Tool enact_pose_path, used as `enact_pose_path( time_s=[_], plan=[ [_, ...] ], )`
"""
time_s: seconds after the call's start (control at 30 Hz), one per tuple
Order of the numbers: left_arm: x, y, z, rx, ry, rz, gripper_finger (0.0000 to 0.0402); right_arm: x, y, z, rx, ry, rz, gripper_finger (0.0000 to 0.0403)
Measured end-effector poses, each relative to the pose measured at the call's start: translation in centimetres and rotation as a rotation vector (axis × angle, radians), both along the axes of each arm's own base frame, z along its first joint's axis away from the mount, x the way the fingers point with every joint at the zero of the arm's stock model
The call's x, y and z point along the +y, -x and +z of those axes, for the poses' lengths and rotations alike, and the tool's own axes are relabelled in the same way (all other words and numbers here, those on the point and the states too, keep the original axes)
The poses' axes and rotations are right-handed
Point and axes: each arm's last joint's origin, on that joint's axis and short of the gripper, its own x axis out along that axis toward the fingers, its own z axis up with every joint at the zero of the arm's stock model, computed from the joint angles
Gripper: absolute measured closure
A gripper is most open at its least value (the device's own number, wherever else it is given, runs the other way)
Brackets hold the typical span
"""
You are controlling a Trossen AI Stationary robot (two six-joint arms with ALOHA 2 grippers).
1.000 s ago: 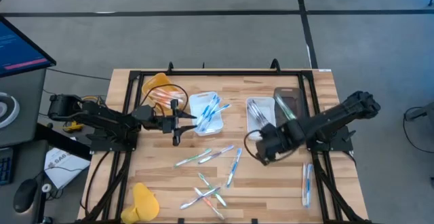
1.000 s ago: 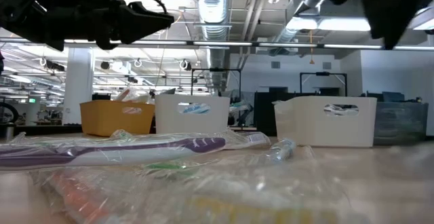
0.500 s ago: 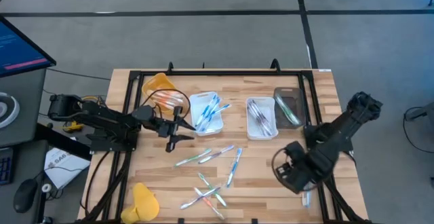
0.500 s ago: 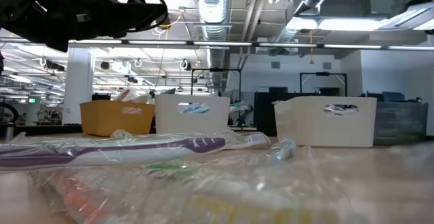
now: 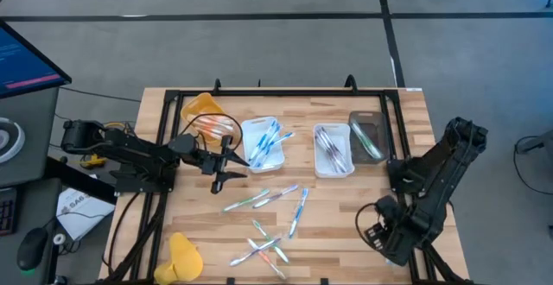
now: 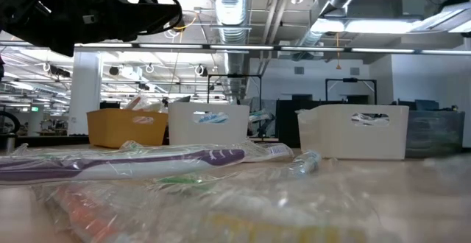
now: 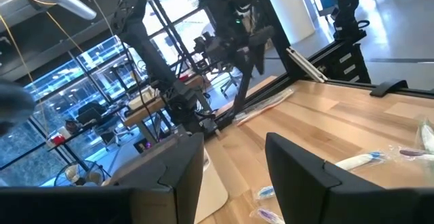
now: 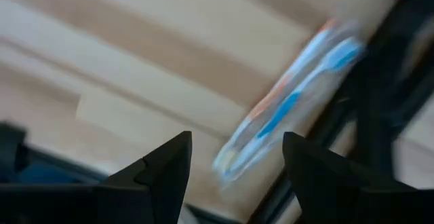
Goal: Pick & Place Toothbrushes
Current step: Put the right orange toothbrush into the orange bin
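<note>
While both arms hang over the desk (image 5: 346, 216), this is how it looks from where I stand.

Right gripper (image 8: 234, 157): fingers spread apart, nothing between them, low at the desk's right edge.
Nearest toothbrush: a wrapped blue one (image 8: 298, 95) lies just ahead of that gripper beside the dark frame rail.
Left gripper (image 5: 226, 160): fingers apart, empty, hovering beside the white tray (image 5: 263, 143).
Loose toothbrushes (image 5: 270, 220): scattered well ahead of the left gripper, mid-desk; others already lie in the trays.
Handling: I'd judge them light, stiff and slippery in their wrappers; take one across the middle of the handle.
Hard to make out: the right wrist view is smeared, so I cannot tell whether one brush or two lie there; the right arm covers them from above.
</note>
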Motion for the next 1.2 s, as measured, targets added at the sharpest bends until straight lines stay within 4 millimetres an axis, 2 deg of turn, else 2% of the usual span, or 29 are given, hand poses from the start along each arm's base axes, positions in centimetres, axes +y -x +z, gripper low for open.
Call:
enact_pose_path(
  time_s=[0.17,0.63,1.2],
  plan=[
    [0.0,0.0,0.0,0.002,-0.001,0.0,0.0247,0.3,0.6,-1.8,0.037,-0.038,0.014,0.0177],
    [0.0,0.0,0.0,0.0,-0.002,0.003,0.0247,-0.7,1.9,-6.7,0.089,-0.033,0.032,0.0177],
    [0.2,0.0,0.0,-0.005,0.0,0.059,0.0247,-2.0,2.6,-10.6,0.082,-0.075,0.012,0.0177]
  ],
)
